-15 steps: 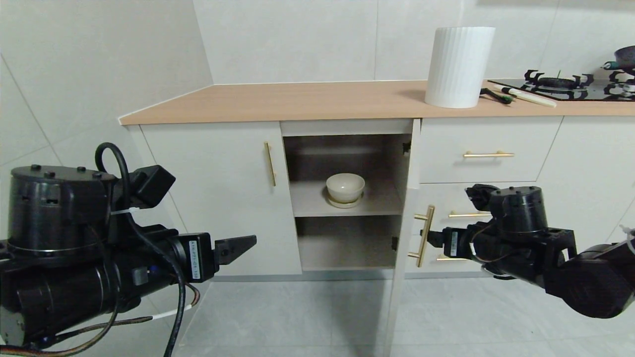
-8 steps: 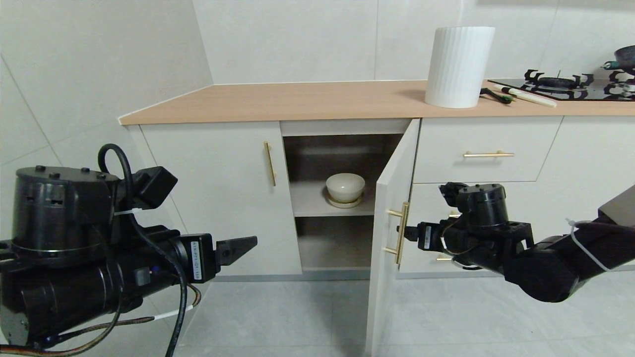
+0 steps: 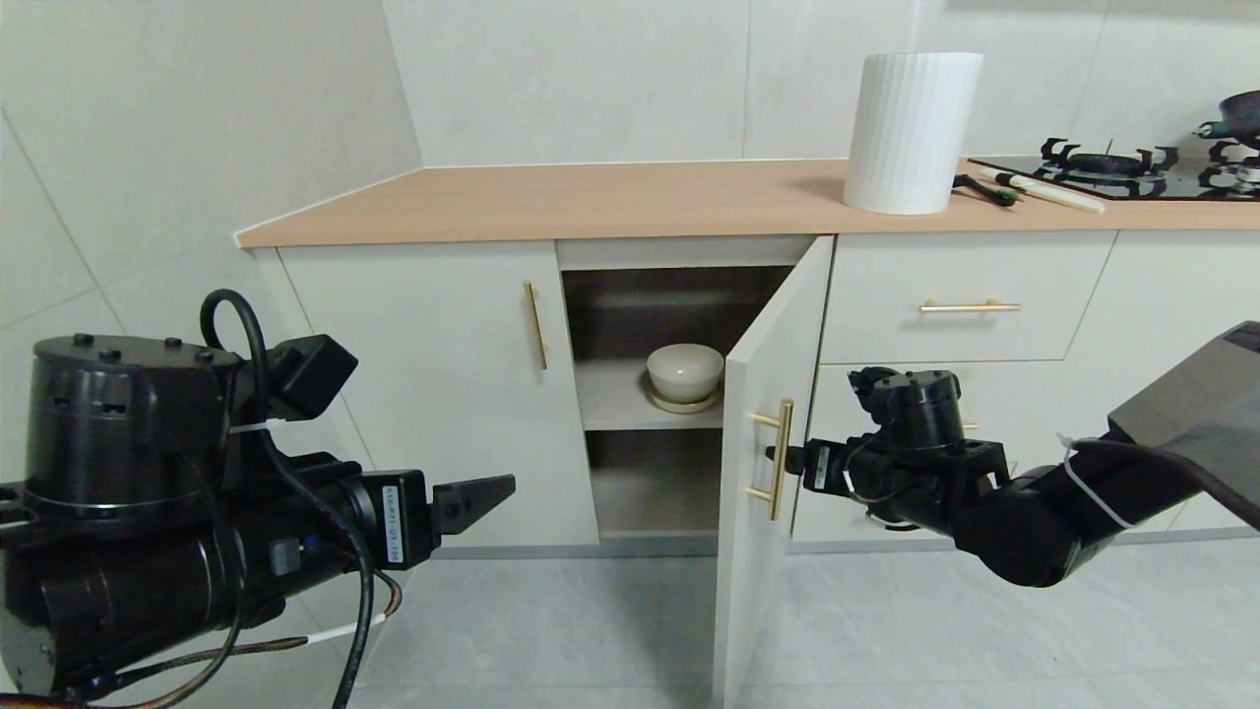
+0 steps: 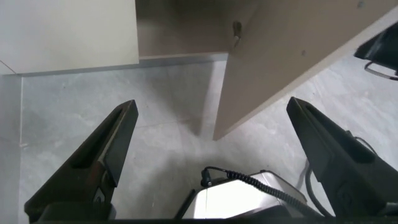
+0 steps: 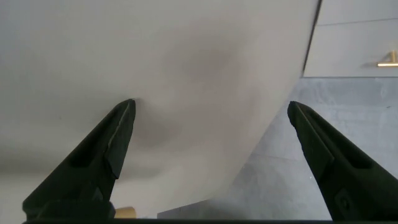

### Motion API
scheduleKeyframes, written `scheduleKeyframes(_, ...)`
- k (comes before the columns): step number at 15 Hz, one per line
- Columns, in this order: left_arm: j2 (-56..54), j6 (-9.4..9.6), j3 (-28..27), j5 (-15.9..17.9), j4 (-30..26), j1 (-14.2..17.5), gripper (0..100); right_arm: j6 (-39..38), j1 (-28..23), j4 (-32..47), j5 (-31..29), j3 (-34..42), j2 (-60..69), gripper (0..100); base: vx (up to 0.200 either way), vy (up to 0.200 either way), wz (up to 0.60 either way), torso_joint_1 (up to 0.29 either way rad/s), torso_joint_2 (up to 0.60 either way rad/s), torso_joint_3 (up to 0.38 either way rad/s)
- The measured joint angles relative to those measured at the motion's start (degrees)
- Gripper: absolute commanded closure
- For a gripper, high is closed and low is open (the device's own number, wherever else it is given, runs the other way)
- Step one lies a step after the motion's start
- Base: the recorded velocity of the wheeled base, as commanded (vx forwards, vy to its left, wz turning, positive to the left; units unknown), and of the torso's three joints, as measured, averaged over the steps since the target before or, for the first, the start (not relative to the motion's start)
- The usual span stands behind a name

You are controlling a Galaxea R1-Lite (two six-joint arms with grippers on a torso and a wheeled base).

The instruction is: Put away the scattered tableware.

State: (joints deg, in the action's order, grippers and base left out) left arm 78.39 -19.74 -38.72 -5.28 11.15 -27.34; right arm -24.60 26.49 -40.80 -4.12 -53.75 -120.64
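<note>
— Where is the right gripper (image 3: 785, 464)?

— In front of the half-open cabinet door (image 3: 773, 345), right at its gold handle (image 3: 781, 458). Its fingers stand wide apart, facing the door's pale front. I cannot tell whether they touch the handle.

— And the left gripper (image 4: 211, 109)?

— Low down, before the closed door (image 3: 433, 394) on the left and above the grey tiled floor (image 3: 591, 620). Its fingers are spread wide too.

— What about the room around them?

— It is a kitchen corner with pale tiled walls and pale cabinets under a wooden countertop (image 3: 591, 202). A tall white ribbed container (image 3: 911, 133) stands upright on the counter. A gas stove (image 3: 1132, 167) is just to its right. A drawer (image 3: 965, 281) with a gold pull sits to the right of the open cabinet.

— And the tableware?

— A bowl (image 3: 685, 368) sits on a saucer (image 3: 681, 403) on the middle shelf (image 3: 620, 399) inside the open cabinet, towards the shelf's right half. The bowl is cream-white, glossy and round, narrowing towards its foot. The saucer's rim is a darker, yellowish tone.

— Which way does it point?

— It is upright with its mouth facing up. Being round, it has no long side, and its axis runs straight up from the shelf.
</note>
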Motion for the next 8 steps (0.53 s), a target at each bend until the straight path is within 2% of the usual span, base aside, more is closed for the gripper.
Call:
scheduleKeyframes(4,-0.13,0.45,0.46,-0.05,-0.32,-0.46,0,-0.61,0.1,-1.01,-0.15,-0.05,-1.11,0,0.0,0.0,0.0,0.0,0.0,0.0)
scheduleKeyframes(6,-0.11,1.45,0.52,-0.13,-0.57,-0.49,0,-0.63,0.11,-1.01,-0.2,-0.05,-1.38,0,0.2,0.0,0.0,0.007,0.0,0.002)
scheduleKeyframes(8,-0.11,1.57,0.62,-0.16,-0.57,-0.52,0,-0.63,0.16,-1.05,-0.2,-0.05,-1.57,0,0.2,0.0,0.0,0.002,0.0,0.002)
